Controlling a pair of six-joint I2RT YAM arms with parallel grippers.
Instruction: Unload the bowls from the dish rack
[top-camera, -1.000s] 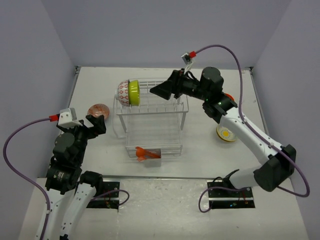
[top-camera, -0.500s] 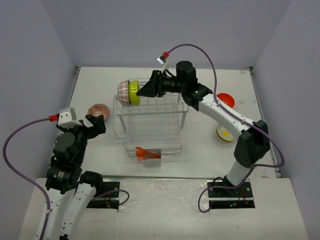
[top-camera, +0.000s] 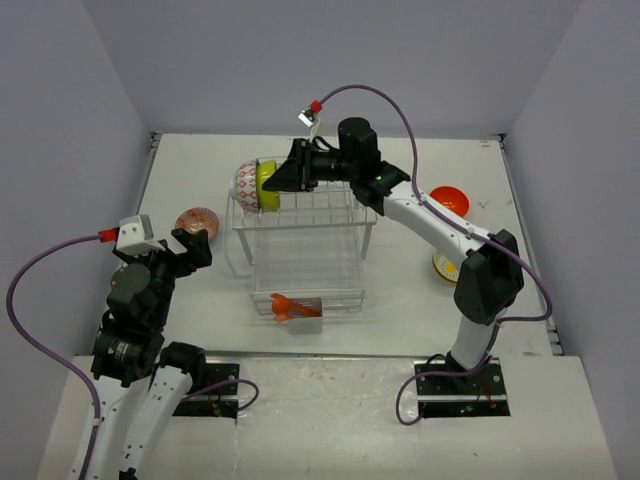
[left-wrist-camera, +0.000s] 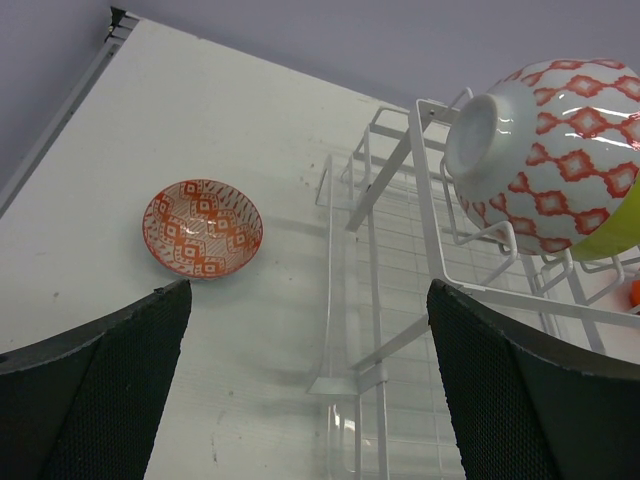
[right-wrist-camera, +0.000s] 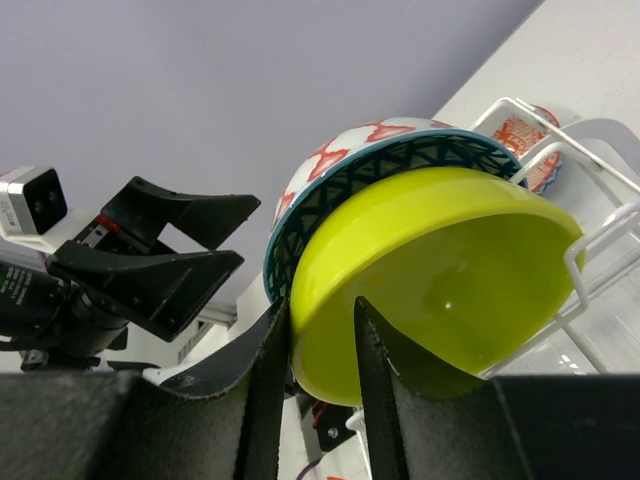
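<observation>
The white wire dish rack (top-camera: 310, 262) stands mid-table. On its upper shelf's left end, a lime green bowl (top-camera: 267, 186) stands on edge, nested against a red-patterned bowl (top-camera: 244, 182). My right gripper (top-camera: 277, 181) reaches across the rack top; in the right wrist view its fingertips (right-wrist-camera: 320, 305) straddle the lime bowl's (right-wrist-camera: 440, 280) rim, one pad inside and one outside. The red-patterned bowl (right-wrist-camera: 340, 150) behind it shows a teal lattice band. My left gripper (top-camera: 192, 248) is open and empty, left of the rack (left-wrist-camera: 390, 200).
A small red-patterned bowl (top-camera: 196, 220) sits on the table left of the rack, also in the left wrist view (left-wrist-camera: 203, 227). An orange bowl (top-camera: 450, 198) and a white floral bowl (top-camera: 450, 267) lie right of the rack. Orange utensils (top-camera: 293, 307) sit in the front holder.
My right arm has swung left across the rack top and its fingers have reached the lime green bowl's rim. The left arm has not moved.
</observation>
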